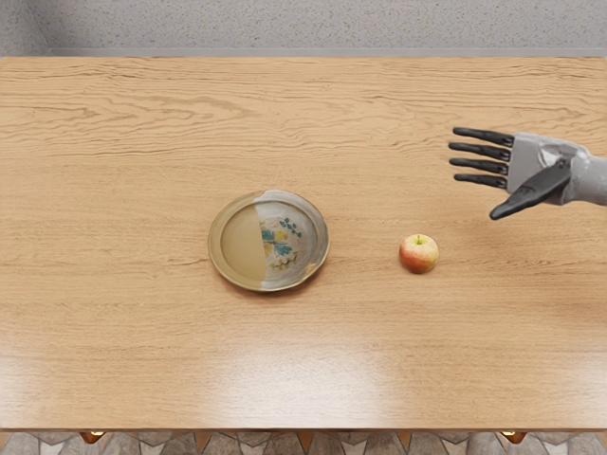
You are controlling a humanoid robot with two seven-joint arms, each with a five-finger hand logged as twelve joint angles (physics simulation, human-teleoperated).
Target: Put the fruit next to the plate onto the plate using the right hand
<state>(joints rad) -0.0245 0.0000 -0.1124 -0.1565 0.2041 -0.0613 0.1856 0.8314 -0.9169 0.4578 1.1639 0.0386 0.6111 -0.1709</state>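
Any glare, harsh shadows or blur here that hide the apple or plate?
Head view: a pale sheen lies on the table near its front edge, away from the plate and apple. Head view: shadows under both are soft and thin. Head view: all sharp, including the open right hand.

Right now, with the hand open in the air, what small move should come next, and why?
Probably move the right hand across to hover just above the apple. The hand is open and holds nothing, and the apple lies apart from it on the table, right of the plate.
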